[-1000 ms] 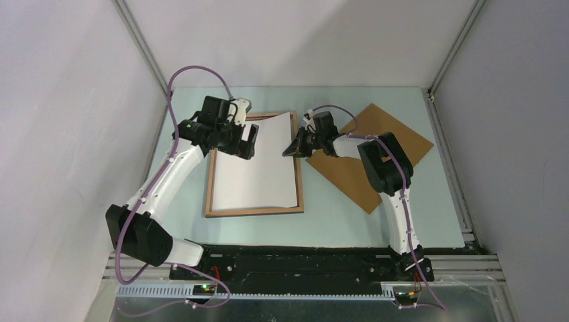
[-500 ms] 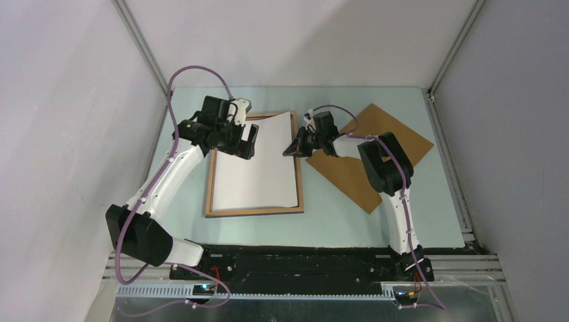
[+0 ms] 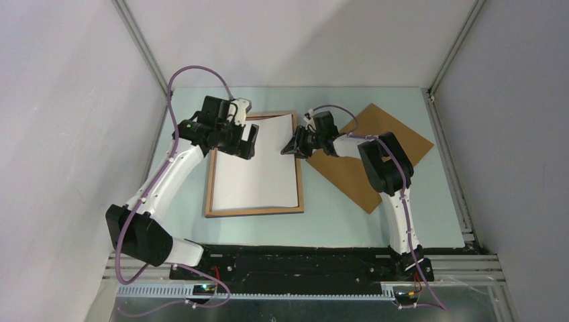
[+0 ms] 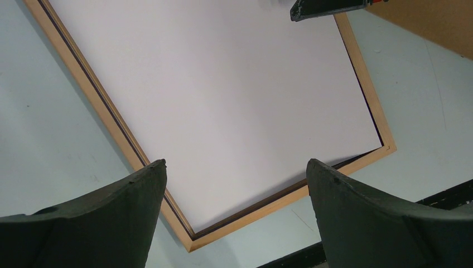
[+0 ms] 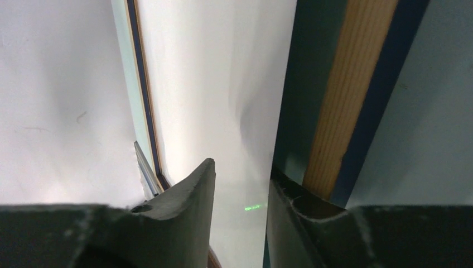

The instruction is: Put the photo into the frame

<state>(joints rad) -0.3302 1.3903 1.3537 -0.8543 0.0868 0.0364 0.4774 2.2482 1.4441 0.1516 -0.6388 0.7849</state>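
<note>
Just sprung apart, the right pincer [image 5: 240, 176] lets go the white-backed rectangular photo [image 3: 258, 168], nearly seated in the thin wood-brown frame [image 3: 253, 212], one-o'clock corner looking proud; left pincer [image 4: 237, 163] gapes wide.

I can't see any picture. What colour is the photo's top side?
The photo is plain white, clearest in left wrist view.

Soft even light
</note>
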